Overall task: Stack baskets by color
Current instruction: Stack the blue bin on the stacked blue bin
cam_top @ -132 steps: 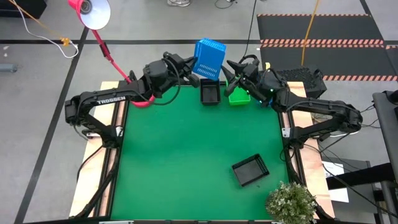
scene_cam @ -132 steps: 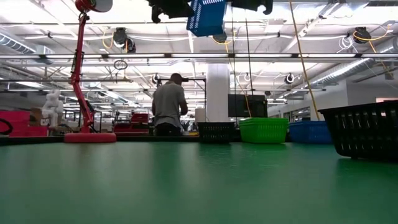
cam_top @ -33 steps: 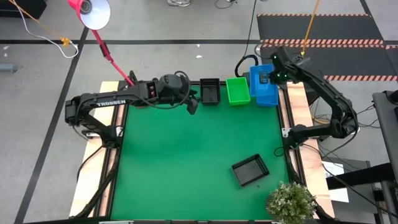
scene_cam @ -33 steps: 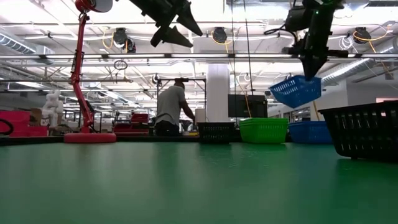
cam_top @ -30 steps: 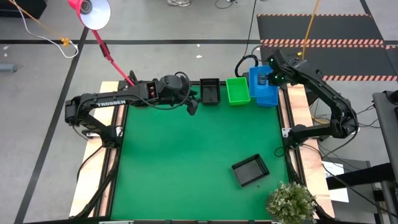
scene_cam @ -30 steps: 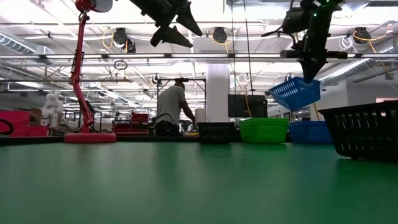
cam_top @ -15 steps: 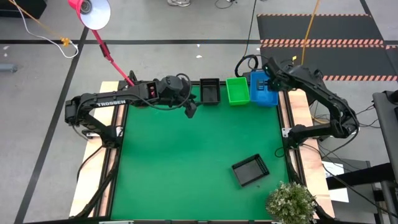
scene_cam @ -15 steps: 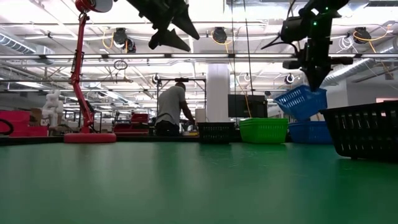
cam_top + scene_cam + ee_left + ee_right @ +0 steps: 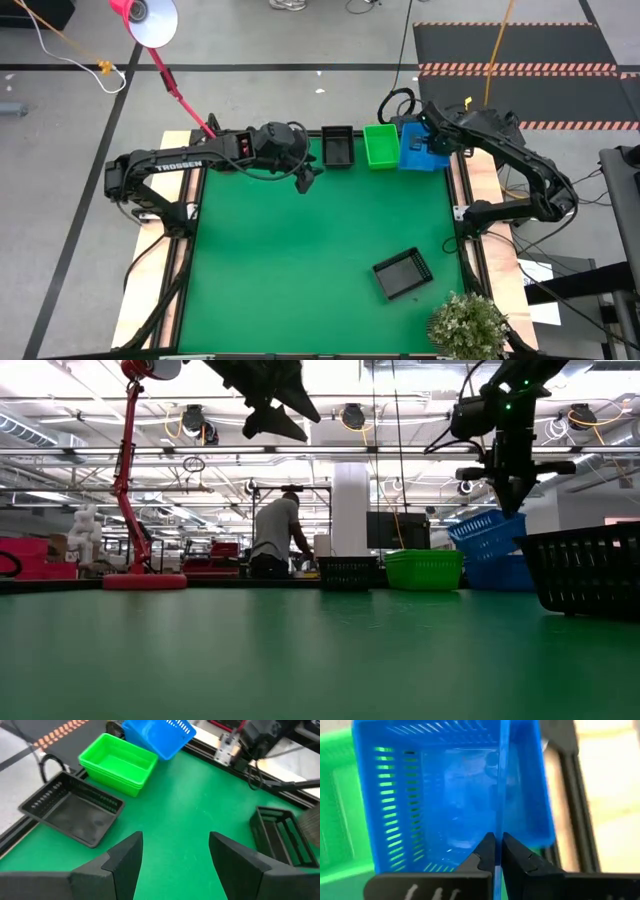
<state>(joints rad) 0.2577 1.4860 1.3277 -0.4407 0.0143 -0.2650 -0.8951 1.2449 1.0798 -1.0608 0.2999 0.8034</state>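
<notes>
At upper right of the high view, right gripper (image 9: 432, 143) closed on the wall of a tilted blue basket (image 9: 420, 148), held just above the blue stack (image 9: 497, 572) at the mat's far edge. Beside it, green baskets (image 9: 382, 146), then black baskets (image 9: 338, 147). Near upper centre, left gripper (image 9: 305, 177) with fingers spread, holding nothing. Toward lower right, one lone black basket (image 9: 402, 273) on the green mat (image 9: 300, 260).
</notes>
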